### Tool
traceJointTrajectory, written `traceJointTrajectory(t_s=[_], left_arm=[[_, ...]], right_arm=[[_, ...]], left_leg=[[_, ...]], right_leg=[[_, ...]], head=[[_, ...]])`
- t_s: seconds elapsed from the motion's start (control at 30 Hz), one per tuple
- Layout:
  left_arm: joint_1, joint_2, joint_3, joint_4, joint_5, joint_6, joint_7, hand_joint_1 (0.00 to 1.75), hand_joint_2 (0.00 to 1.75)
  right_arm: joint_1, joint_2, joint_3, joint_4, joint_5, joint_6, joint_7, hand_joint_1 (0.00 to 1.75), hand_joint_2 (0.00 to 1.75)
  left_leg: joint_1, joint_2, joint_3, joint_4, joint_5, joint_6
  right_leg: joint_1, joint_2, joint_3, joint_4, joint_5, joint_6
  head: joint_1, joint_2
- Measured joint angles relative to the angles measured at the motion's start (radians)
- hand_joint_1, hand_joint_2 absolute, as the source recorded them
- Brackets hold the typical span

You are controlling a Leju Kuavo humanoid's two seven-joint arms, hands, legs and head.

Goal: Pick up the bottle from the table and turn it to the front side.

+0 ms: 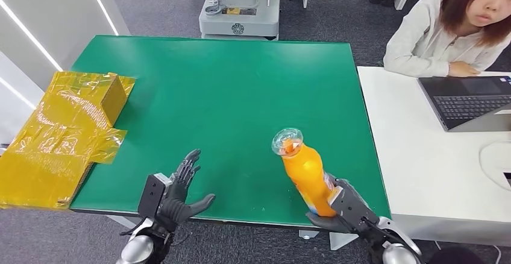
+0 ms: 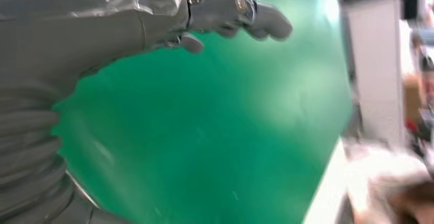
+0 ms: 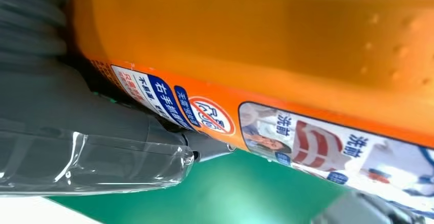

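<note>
One risk here: the orange bottle (image 1: 304, 173) leans toward 11 o'clock, held low, so turning it could let it slip. The right hand (image 1: 346, 207) has its fingers (image 3: 204, 147) clamped round its base at the green surface (image 1: 229, 95)'s 5 o'clock edge. Left hand (image 1: 175, 194) hovers, fingers apart, holding nothing.

Green table (image 1: 229, 89): wide, flat, matte top, seen from above.
Yellow wrapped box (image 1: 60, 134): lying over the left edge of green table, partly hanging past it.
White table (image 1: 416, 155): just beside the green one, on the right.
Laptop (image 1: 470, 101): open, lying on white table, near its far right part.
</note>
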Motion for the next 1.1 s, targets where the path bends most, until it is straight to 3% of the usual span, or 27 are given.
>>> traceJointTrajectory(t_s=[0.33,0.63,0.83,1.1], left_arm=[[-0.205,0.008,-0.058,-0.081,0.101,-0.079,0.104,0.0,1.75],[-0.381,-0.021,-0.132,-0.09,0.263,-0.159,0.202,0.0,1.75],[-0.437,-0.031,-0.179,-0.09,0.454,-0.222,0.263,0.0,1.75],[-0.469,-0.026,-0.218,-0.071,0.488,-0.231,0.258,0.0,1.75]], right_arm=[[0.025,0.15,-0.085,-0.044,0.099,-0.153,-0.064,1.75,1.75],[-0.08,0.279,-0.08,0.016,0.197,-0.188,-0.055,1.75,1.75],[-0.208,0.353,-0.06,0.157,0.291,-0.185,-0.033,1.75,1.75],[-0.34,0.409,-0.056,0.301,0.374,-0.168,-0.018,1.75,1.75]], left_leg=[[0.0,0.0,0.0,0.0,0.001,-0.001],[0.0,0.001,0.0,0.0,0.001,-0.001],[0.0,0.002,0.0,0.0,0.002,-0.001],[0.0,0.002,0.0,0.0,0.002,-0.002]], right_leg=[[0.0,0.0,0.0,0.001,0.001,-0.001],[0.0,0.001,0.0,0.002,0.001,-0.001],[0.0,0.002,-0.001,0.002,0.001,-0.001],[0.0,0.003,-0.002,0.002,0.001,-0.001]], head=[[0.0,0.0],[0.0,0.0],[0.0,0.0],[0.0,0.0]])
